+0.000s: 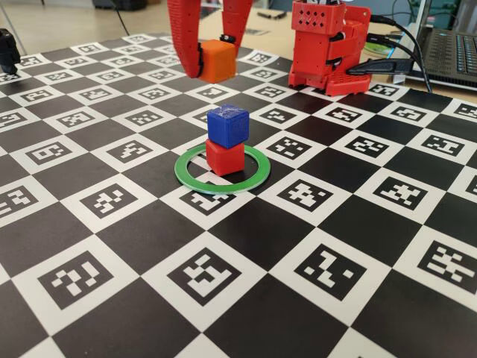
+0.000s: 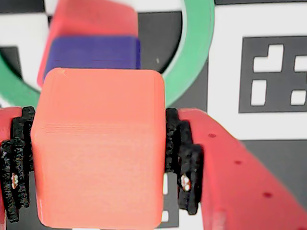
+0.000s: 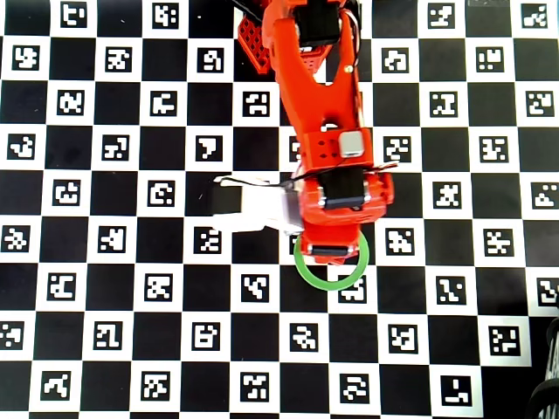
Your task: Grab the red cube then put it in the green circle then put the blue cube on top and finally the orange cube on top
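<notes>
The red cube [image 1: 224,157] sits inside the green circle [image 1: 257,173], with the blue cube [image 1: 228,124] stacked on it, slightly turned. My gripper [image 1: 215,60] is shut on the orange cube [image 1: 218,61] and holds it in the air behind and above the stack. In the wrist view the orange cube [image 2: 100,148] fills the space between the black pads [image 2: 184,158]. Beyond it lie the blue cube [image 2: 93,52], the red cube [image 2: 91,17] and the green circle [image 2: 196,52]. In the overhead view the arm hides the cubes; only part of the green circle [image 3: 330,283] shows.
The board is a black-and-white checker mat [image 1: 223,283] with printed markers. The red arm base [image 1: 328,45] stands at the back. A laptop [image 1: 447,52] and cables lie at the back right. A black object [image 1: 7,48] is at the left edge.
</notes>
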